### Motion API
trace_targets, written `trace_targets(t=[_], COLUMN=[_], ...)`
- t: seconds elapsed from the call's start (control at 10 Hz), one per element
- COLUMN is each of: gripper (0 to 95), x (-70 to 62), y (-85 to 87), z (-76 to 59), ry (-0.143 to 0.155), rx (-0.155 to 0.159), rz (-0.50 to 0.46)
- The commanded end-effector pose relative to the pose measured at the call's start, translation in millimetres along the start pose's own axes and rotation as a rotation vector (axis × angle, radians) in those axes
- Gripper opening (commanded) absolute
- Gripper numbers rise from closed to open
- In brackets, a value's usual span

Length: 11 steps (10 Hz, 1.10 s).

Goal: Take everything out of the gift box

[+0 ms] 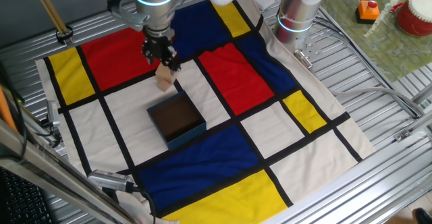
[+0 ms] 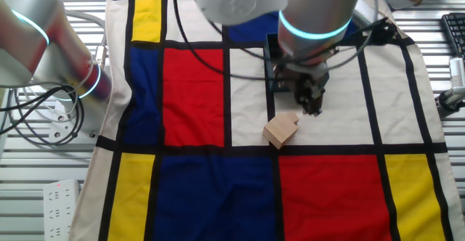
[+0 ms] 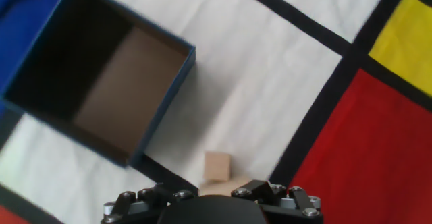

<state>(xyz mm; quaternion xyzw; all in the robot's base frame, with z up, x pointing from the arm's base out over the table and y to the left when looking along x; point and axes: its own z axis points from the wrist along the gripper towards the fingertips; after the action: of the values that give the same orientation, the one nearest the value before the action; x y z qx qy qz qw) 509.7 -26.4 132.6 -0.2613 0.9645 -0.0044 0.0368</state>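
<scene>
The gift box (image 1: 185, 137) stands open on the patterned cloth, dark blue outside and brown inside, and nothing shows inside it. In the hand view its wall (image 3: 169, 109) is at the upper left. In the other fixed view the arm hides most of it (image 2: 271, 70). The small tan wooden block (image 1: 165, 77) lies on a white square of the cloth just beyond the box. It also shows in the other fixed view (image 2: 281, 130) and in the hand view (image 3: 218, 169). My gripper (image 1: 162, 55) hovers just above the block, open and empty, apart from it (image 2: 311, 103).
A second robot's base (image 1: 297, 15) stands at the cloth's far corner. A small orange box with a red button (image 1: 368, 10) and a red pot (image 1: 415, 15) sit on a green mat at the right. Metal slats surround the cloth.
</scene>
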Motion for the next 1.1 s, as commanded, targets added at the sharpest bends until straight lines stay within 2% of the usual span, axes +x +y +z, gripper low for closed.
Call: trace_targets(t=[0.1, 0.2, 0.4, 0.5, 0.6, 0.9, 1.1], gripper=[76.0, 76.0, 76.0, 57.0, 57.0, 57.0, 57.0], x=[-32.4, -48.4, -70.1, -77.5, -81.9, -86.2, -86.7], y=[19.5, 31.9, 56.0, 66.1, 71.6, 77.2, 78.3], z=[5.6, 7.8, 6.9, 7.3, 9.7, 12.9, 12.2], ry=[0.005, 0.003, 0.014, 0.023, 0.029, 0.027, 0.026], rx=[0.004, -0.002, -0.007, 0.003, 0.017, 0.028, 0.021], rz=[0.103, 0.148, 0.188, 0.185, 0.178, 0.166, 0.15])
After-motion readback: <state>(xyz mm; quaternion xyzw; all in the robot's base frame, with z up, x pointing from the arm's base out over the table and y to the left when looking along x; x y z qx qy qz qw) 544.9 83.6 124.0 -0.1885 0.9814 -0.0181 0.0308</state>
